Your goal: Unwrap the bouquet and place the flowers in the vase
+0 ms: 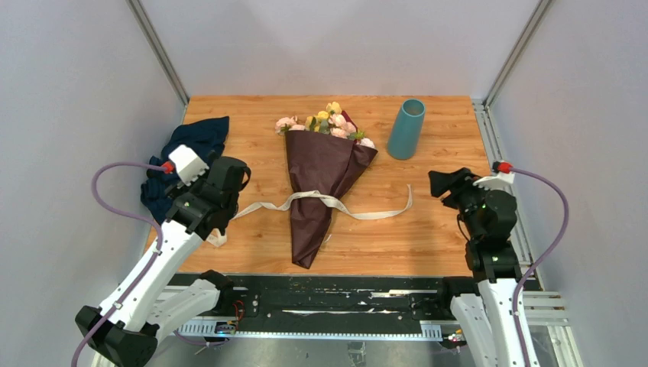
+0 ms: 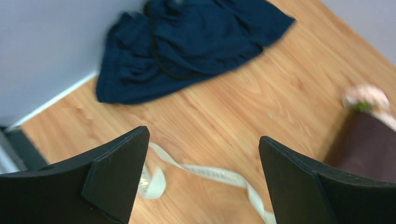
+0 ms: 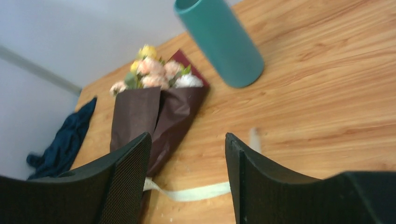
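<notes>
The left gripper [image 2: 203, 140] is seen with its jaws spread wide and nothing between them. It is held above the table [image 1: 428, 237], and a loose end of the beige ribbon [image 2: 210, 172] lies on the wood beneath it. Beyond it, a dark navy cloth [image 2: 187, 42] is bunched against the left wall.

The right gripper [image 3: 187, 137] is likewise parted and empty. It is raised at the right side of the table and pointed toward the middle.

The bouquet [image 1: 321, 172] is laid flat at the centre of the table, with its narrow end toward the arms. The flowers [image 1: 328, 122] are gathered in the maroon paper [image 1: 309, 229], and their pink and yellow heads show at the far end. The ribbon is untied, with its ends trailed out to either side across the lower part of the paper. Whether it is wound round the paper or only draped over it cannot be told for certain.

The teal vase [image 1: 406, 128] is stood upright just to the right of the blooms, near the far edge and apart from the paper.
</notes>
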Motion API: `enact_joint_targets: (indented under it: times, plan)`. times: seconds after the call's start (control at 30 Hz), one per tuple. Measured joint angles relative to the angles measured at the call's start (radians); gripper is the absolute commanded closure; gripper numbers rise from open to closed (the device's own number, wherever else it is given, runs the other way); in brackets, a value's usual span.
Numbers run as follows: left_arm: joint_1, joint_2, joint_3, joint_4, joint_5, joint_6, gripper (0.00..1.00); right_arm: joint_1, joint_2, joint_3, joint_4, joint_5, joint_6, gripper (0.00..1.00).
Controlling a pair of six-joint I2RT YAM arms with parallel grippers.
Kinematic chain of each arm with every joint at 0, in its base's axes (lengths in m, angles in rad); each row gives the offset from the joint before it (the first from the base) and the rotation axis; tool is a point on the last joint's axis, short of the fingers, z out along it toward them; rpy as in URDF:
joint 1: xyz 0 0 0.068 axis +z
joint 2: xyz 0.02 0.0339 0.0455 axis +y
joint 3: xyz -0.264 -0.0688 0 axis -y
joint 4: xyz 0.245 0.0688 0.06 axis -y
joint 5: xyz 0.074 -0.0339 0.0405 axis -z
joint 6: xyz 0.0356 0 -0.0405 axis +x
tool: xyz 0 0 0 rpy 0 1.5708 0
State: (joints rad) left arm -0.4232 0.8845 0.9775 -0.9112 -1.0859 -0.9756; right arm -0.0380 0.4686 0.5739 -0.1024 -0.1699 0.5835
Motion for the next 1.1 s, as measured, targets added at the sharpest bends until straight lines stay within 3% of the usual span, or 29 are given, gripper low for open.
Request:
enact_joint_targets:
  times: [0.17,0.33,0.43,0.53,0.83,1.1]
  plan:
    - [-0.065,-0.001,-0.127,0.215,0.164,0.113,0.05,0.244,0.067,0.008,-0.024,0.078,-0.071,0.42]
    - [-0.089,-0.005,-0.216,0.377,0.285,0.207,0.06,0.617,0.317,0.029,0.005,0.252,-0.162,0.44]
    - [-0.103,-0.003,-0.224,0.426,0.312,0.240,0.05,0.821,0.555,0.121,-0.005,0.338,-0.245,0.45]
    - [-0.109,0.007,-0.224,0.443,0.315,0.249,0.04,0.902,0.781,0.298,-0.005,0.383,-0.325,0.48]
    - [-0.111,0.035,-0.218,0.360,0.252,0.166,0.05,0.968,1.203,0.686,-0.066,0.412,-0.538,0.47]
    - [-0.111,0.002,-0.227,0.257,0.205,0.083,0.05,0.987,1.354,0.743,-0.133,0.415,-0.638,0.48]
